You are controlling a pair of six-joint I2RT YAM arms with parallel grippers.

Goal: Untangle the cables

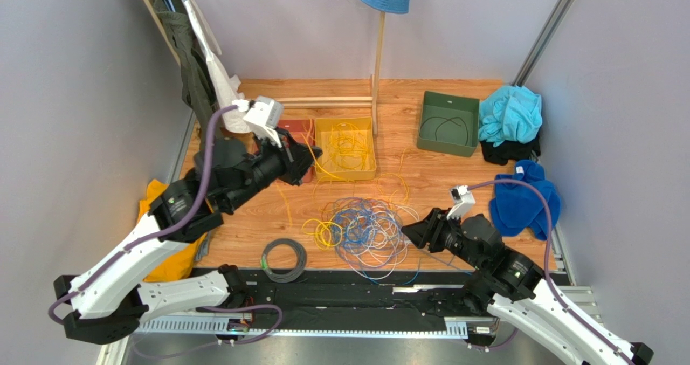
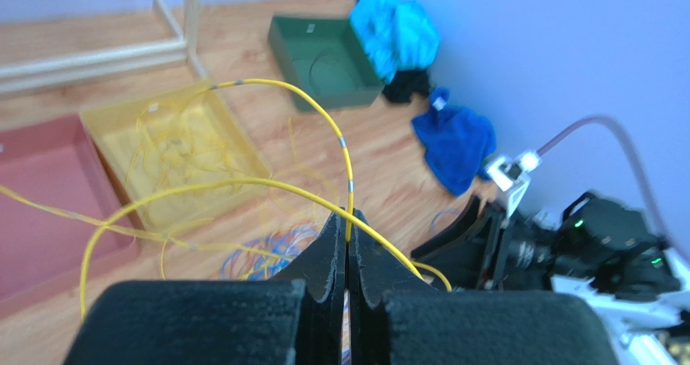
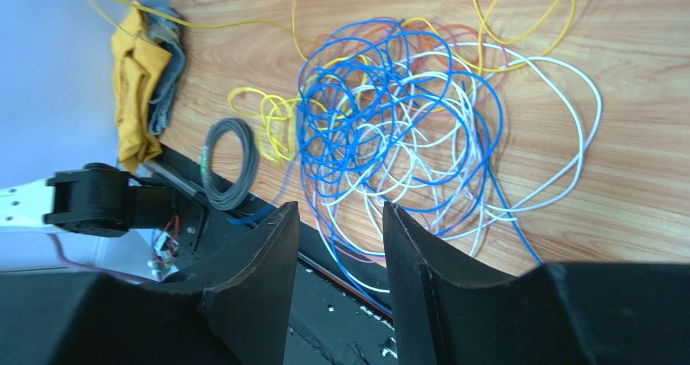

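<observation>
The left hand is pinched fully shut on one yellow cable, held off the table just at 9 o'clock of the yellow tray. From the pinch the strand arcs up and over towards the tray, and another length loops down towards the main tangle, which lies on the table at 6 o'clock of the tray. Blue, pale and yellow loops are interlaced there, and a few yellow strands already lie in the tray.

The right hand sits low at 3 o'clock of the tangle, fingers about half apart. It holds nothing that I can see; the loops lie beyond its tips.

The main risk, as I judge it, is that the yellow cable runs back into the heap. With nothing pinning the tangle, a pull could drag the whole bundle along or draw the blue loops tighter round it. The strand is thin and smooth, so a hard tug may slide it out of the pinch. It could also catch the tray rim and shift the tray, or hook the strands inside.
</observation>
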